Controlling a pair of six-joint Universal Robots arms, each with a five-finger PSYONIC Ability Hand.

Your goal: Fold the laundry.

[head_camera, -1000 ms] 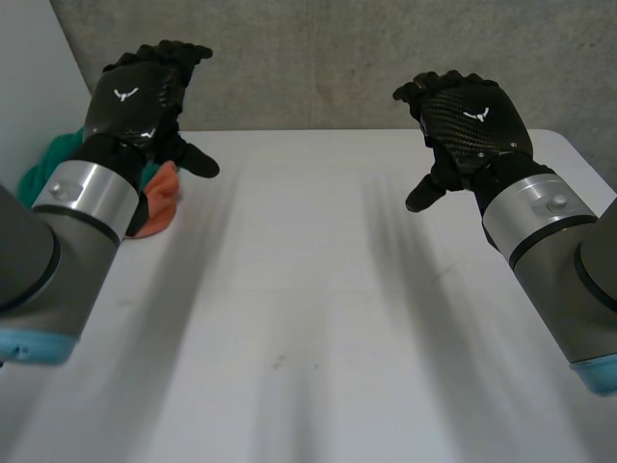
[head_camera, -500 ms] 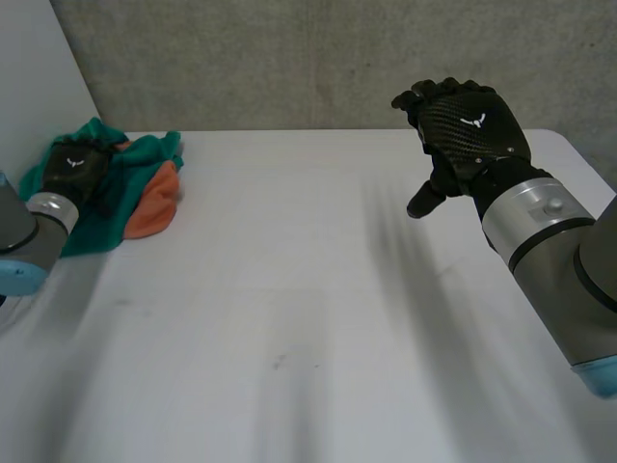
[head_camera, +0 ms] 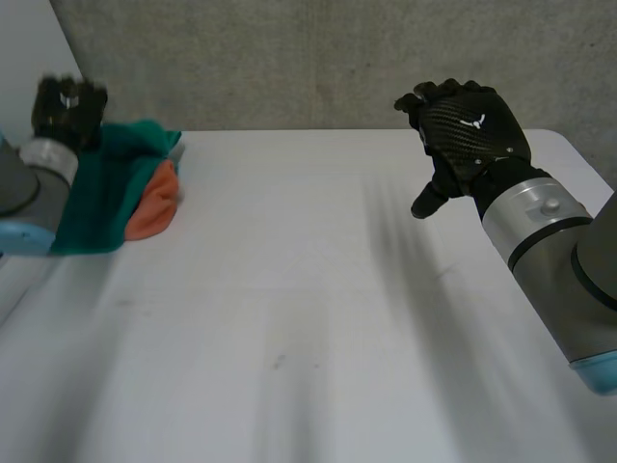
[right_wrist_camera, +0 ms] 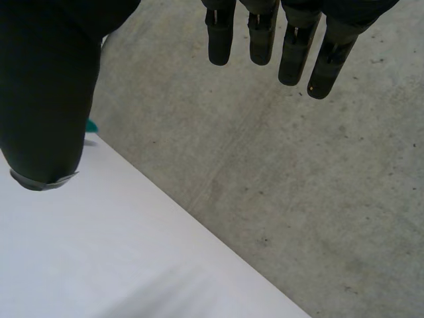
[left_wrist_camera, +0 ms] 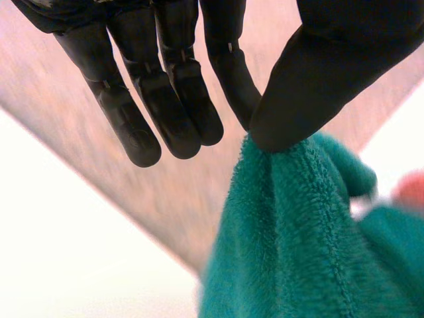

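The teal fleece cloth [head_camera: 101,198] is over at the far left corner of the white table [head_camera: 308,328]. One end is drawn up, so it hangs in a long drape from the left hand [head_camera: 67,101], with its lower part resting on the table. In the left wrist view the thumb meets one fingertip right on the cloth's top bunch and pinches it, while the other fingers stand straight and clear beside. The cloth lies directly below those fingers, its long axis running down and away from the palm. An orange cloth [head_camera: 154,204] sits crumpled against the teal one, touching it on the side towards the table's middle. The right hand [head_camera: 469,130] hovers well apart above the table's far right, fingers loosely extended, thumb out, holding nothing. The left hand is plainly the nearer. I'd guess the cloth next wants carrying to the bare middle, where the right hand could take a second corner.
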